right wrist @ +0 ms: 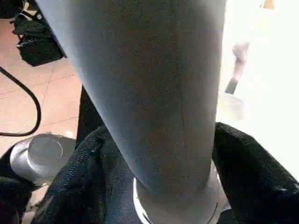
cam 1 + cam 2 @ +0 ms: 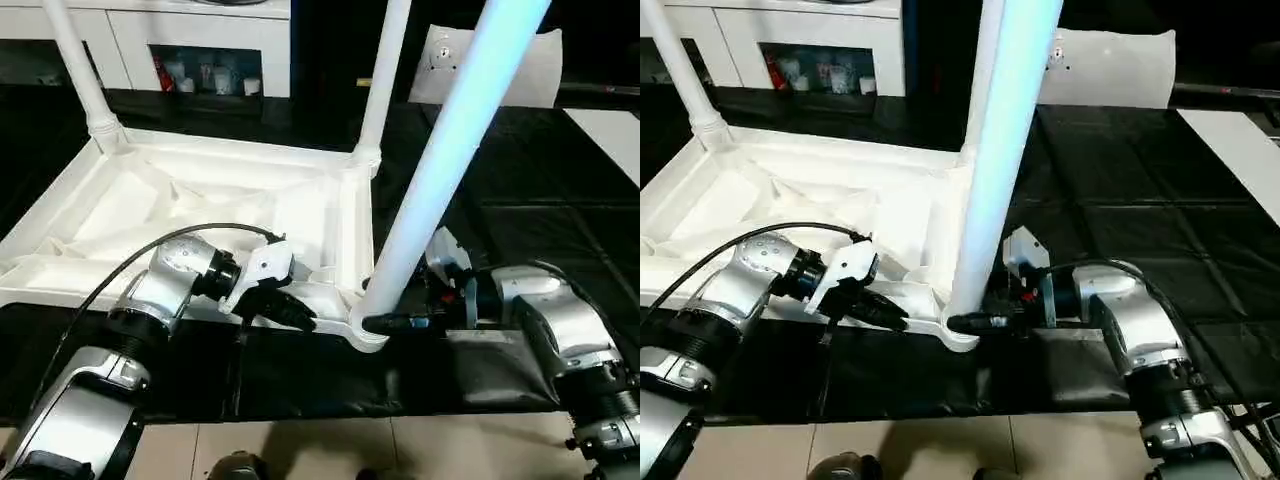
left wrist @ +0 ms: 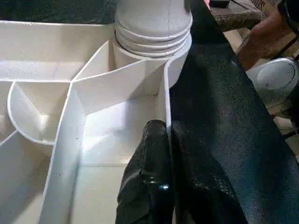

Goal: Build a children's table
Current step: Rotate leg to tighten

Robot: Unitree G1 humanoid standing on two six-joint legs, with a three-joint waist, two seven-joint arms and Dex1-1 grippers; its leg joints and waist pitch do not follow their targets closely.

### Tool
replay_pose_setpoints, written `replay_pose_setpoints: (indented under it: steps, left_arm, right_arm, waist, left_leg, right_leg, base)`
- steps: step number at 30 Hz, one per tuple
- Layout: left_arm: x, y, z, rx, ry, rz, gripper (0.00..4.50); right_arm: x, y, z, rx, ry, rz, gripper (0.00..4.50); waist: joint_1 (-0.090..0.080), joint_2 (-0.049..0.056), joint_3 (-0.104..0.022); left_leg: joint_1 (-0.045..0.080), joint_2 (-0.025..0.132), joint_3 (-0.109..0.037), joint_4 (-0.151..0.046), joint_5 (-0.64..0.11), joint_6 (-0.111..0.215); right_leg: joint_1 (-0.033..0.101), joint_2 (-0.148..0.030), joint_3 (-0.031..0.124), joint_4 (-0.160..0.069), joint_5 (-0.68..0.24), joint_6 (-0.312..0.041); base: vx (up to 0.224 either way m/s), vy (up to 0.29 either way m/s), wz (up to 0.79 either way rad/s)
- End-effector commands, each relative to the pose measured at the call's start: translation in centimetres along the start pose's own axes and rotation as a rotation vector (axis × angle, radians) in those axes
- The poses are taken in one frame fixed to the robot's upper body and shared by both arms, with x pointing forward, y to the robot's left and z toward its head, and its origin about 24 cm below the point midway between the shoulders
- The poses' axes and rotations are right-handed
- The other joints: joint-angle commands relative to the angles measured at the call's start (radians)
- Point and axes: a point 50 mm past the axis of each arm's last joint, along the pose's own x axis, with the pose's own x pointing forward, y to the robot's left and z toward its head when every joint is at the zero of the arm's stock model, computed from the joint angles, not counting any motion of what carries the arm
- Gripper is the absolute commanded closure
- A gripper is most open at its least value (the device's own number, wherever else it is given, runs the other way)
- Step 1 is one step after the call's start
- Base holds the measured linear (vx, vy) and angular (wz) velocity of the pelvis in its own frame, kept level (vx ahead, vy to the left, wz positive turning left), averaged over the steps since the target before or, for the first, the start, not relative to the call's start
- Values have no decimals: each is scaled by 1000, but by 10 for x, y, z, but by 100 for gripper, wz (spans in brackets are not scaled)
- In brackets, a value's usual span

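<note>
- The right gripper (image 2: 975, 322) brackets the foot of the nearest leg (image 2: 440, 160), one black finger on either side of the tube where it enters the near corner socket (image 2: 365, 325); whether the pads actually press the plastic cannot be told.
- The left gripper (image 3: 163, 154), just beside that socket, has its fingers pressed together on the thin near rim (image 3: 164, 100) of the upturned tabletop (image 2: 200, 215), one finger inside the wall and one outside.
- The children's table lies upside down on a black mat (image 2: 520, 230), ribbed underside up; beyond the near socket, two more legs (image 2: 385, 75) stand in the far corners.
- Judged by its look, the moulded plastic is light, stiff and smooth, so the tapered tube may slip in a loose grip; low on the leg, near the socket, seems the surest hold, with the rim pinned to steady the top.
- Past the far legs, a whitish panel like a chair back stands at the mat's edge, to the right of white cabinets (image 2: 180, 40).
- No brand, label or writing can be read anywhere.
</note>
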Motion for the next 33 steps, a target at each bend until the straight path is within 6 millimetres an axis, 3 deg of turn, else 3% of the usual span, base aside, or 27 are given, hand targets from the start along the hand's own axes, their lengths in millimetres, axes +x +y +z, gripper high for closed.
replay_pose_setpoints:
  steps: [1,2,6,7,14,18,20,22,23,25,26,28,29,31,33]
  left_arm:
    - [2,2,13,63,-1,-60,450]
    - [2,2,12,63,0,-61,450]
    - [2,3,12,63,2,-60,450]
    - [1,2,11,62,1,-60,450]
    - [1,2,10,50,-13,-46,450]
    - [10,9,13,2,-67,92,450]
    - [21,14,16,-36,-104,170,450]
    - [31,17,20,-67,-144,225,450]
    - [38,19,22,-85,-162,256,450]
    - [55,27,32,-134,-193,354,450]
    - [58,28,34,-144,-198,368,450]
    - [62,33,41,-170,-212,428,450]
    - [65,38,47,-195,-224,481,450]
    - [68,41,53,-210,-234,524,450]
    - [72,43,60,-214,-244,553,450]
  right_arm:
    - [-1,-1,3,-24,13,23,170]
    - [-1,-1,3,-24,14,27,193]
    - [0,-2,3,-25,13,34,204]
    - [0,-2,3,-23,11,40,229]
    - [4,1,2,-4,-10,48,245]
    - [20,3,-3,56,-57,-82,247]
    - [33,2,-11,74,-30,-194,248]
    - [44,0,-16,102,-22,-281,248]
    - [52,-2,-16,122,-36,-336,251]
    - [71,-8,-10,221,-106,-476,252]
    - [73,-9,-8,237,-115,-499,254]
    - [80,-12,-4,273,-130,-563,255]
    - [87,-13,1,282,-133,-602,255]
    - [95,-12,6,274,-136,-614,255]
    - [104,-10,14,266,-156,-634,255]
  waist:
    - [-6,-5,-71]
    - [-5,-5,-72]
    - [-5,-7,-71]
    - [-4,-7,-70]
    - [-4,-6,-72]
    - [-4,-1,-71]
    - [-14,-5,-64]
    - [-19,-6,-62]
    - [-31,-7,-58]
    - [-47,-6,-54]
    - [-55,-10,-55]
    - [-61,-8,-55]
    - [-68,-3,-56]
    - [-71,0,-59]
    - [-73,0,-57]
  left_leg:
    - [34,69,-30,-67,-184,40]
    - [34,68,-29,-66,-182,42]
    - [35,69,-29,-67,-190,41]
    - [35,69,-30,-67,-199,34]
    - [35,69,-29,-66,-185,33]
    - [35,69,-31,-68,-200,24]
    - [36,67,-35,-73,-266,-15]
    - [38,64,-41,-75,-305,-32]
    - [41,63,-46,-76,-349,-50]
    - [42,60,-53,-78,-389,-62]
    - [46,56,-56,-75,-407,-63]
    - [47,57,-57,-74,-407,-54]
    - [40,57,-60,-80,-399,-48]
    - [38,56,-60,-83,-396,-48]
    - [43,55,-56,-83,-405,-42]
  right_leg:
    - [36,-64,40,-58,-191,-255]
    - [36,-64,40,-58,-187,-256]
    - [35,-64,40,-59,-201,-256]
    - [35,-65,40,-60,-218,-254]
    - [36,-64,40,-55,-184,-259]
    - [33,-65,41,-58,-212,-252]
    - [27,-66,44,-70,-312,-228]
    - [26,-70,43,-80,-396,-203]
    - [20,-70,44,-90,-495,-168]
    - [14,-70,41,-96,-571,-143]
    - [12,-71,37,-106,-624,-118]
    - [12,-72,38,-110,-638,-106]
    - [16,-69,36,-110,-621,-99]
    - [18,-66,34,-110,-591,-96]
    - [10,-64,38,-113,-561,-103]
  base:
    - [0,0,0]
    - [0,0,0]
    - [0,0,0]
    - [0,0,0]
    - [0,0,0]
    - [0,0,0]
    - [0,0,0]
    - [0,0,0]
    - [0,0,0]
    - [0,0,0]
    - [0,0,0]
    - [0,0,0]
    - [0,0,0]
    - [0,0,0]
    - [0,0,0]
